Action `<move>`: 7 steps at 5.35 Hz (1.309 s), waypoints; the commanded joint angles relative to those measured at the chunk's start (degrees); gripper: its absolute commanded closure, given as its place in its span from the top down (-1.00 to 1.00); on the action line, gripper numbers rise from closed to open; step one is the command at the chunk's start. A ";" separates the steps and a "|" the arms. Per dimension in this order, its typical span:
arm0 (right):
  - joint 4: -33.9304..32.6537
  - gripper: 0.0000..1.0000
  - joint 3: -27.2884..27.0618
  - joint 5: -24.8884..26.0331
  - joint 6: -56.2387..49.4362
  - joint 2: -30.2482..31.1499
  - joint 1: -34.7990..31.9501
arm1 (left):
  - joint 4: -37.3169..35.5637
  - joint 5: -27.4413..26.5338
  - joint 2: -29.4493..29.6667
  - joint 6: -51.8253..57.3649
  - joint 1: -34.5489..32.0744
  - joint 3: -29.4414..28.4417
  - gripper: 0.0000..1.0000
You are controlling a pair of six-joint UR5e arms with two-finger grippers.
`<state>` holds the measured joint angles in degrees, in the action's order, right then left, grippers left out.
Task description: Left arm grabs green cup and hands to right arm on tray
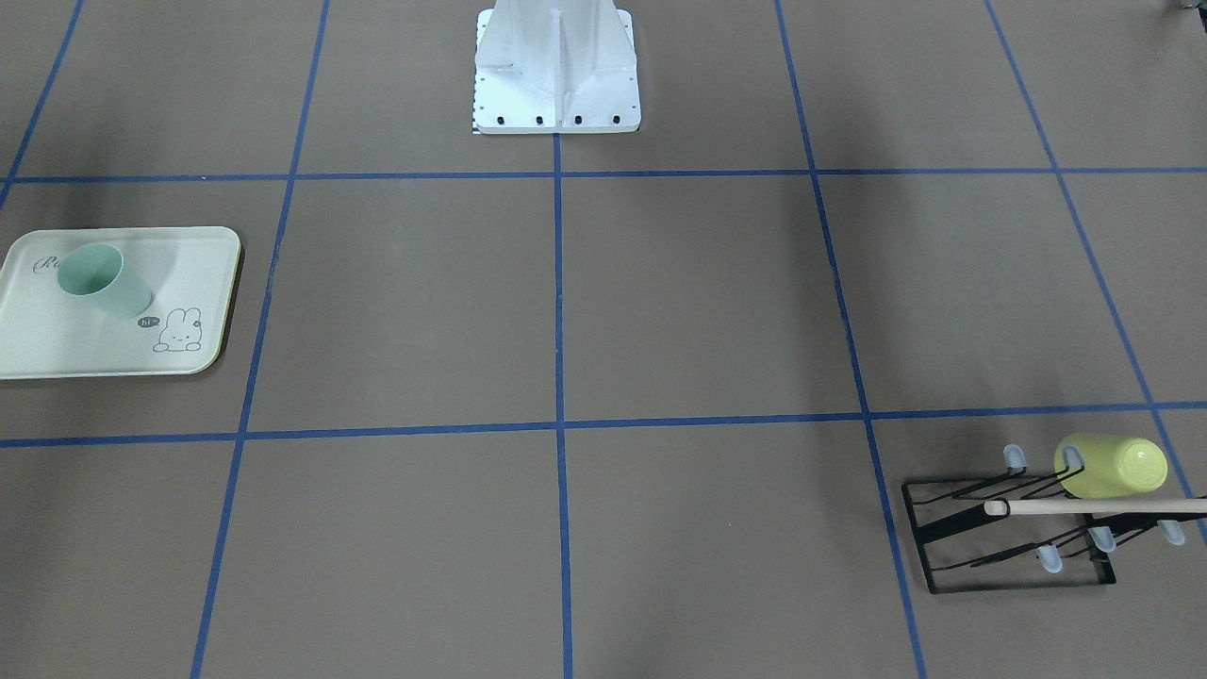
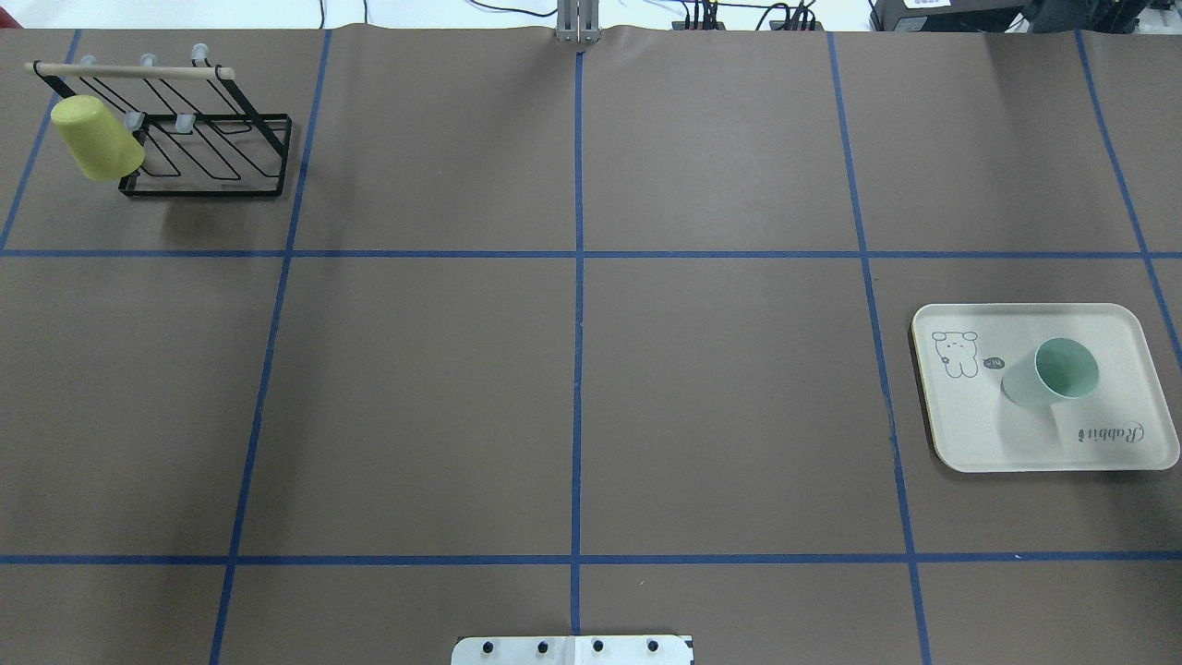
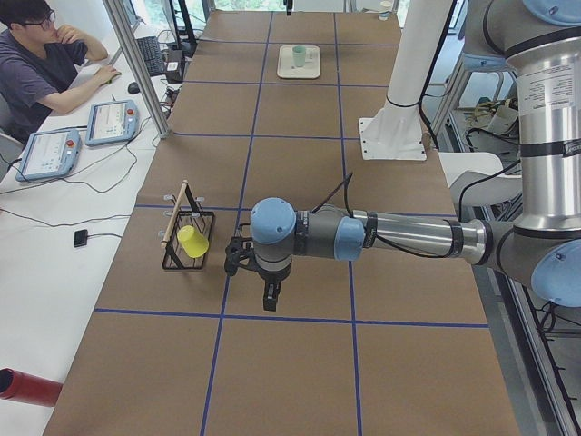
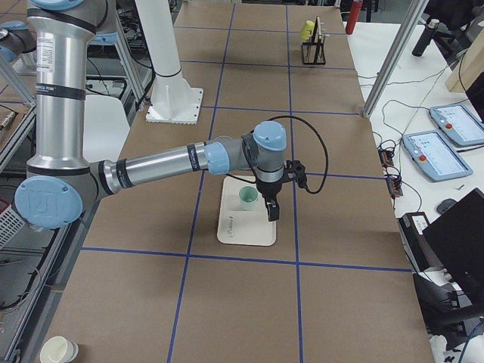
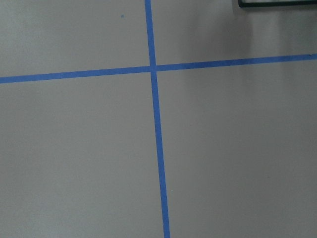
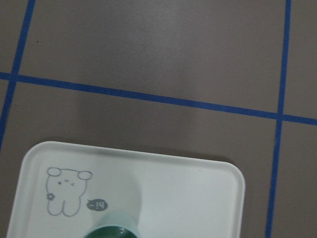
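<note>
The green cup [image 2: 1053, 372] stands upright, mouth up, on the cream tray [image 2: 979, 434] on the robot's right side of the table; both also show in the front view, cup [image 1: 102, 281] on tray [image 1: 193, 259]. In the exterior right view my right gripper [image 4: 271, 210] hangs just beside the cup [image 4: 248, 198], over the tray [image 4: 242, 231]; I cannot tell if it is open or shut. In the exterior left view my left gripper [image 3: 270, 295] hangs over bare table near the rack; I cannot tell its state. The right wrist view shows the cup's rim [image 6: 113, 228] at its lower edge.
A black wire rack [image 2: 203, 148] with a wooden rod stands at the far left and holds a yellow-green cup [image 2: 95, 139]. Blue tape lines grid the brown table. The white robot base [image 1: 556, 75] stands at the near middle edge. An operator [image 3: 41, 64] sits beside the table.
</note>
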<state>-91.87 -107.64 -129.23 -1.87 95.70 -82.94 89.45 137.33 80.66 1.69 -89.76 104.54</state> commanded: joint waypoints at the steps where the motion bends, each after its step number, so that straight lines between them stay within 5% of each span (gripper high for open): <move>1: -5.74 1.00 2.79 -3.30 -8.23 2.20 -7.92 | -0.41 0.21 -0.50 -0.02 -0.06 -0.56 1.00; 7: -6.30 1.00 2.44 -2.69 -7.80 4.24 -7.94 | -3.58 0.13 -0.94 0.06 0.02 0.40 1.00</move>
<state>-98.17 -105.15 -131.88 -9.79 99.94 -90.88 86.23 137.44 79.74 1.60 -89.77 104.63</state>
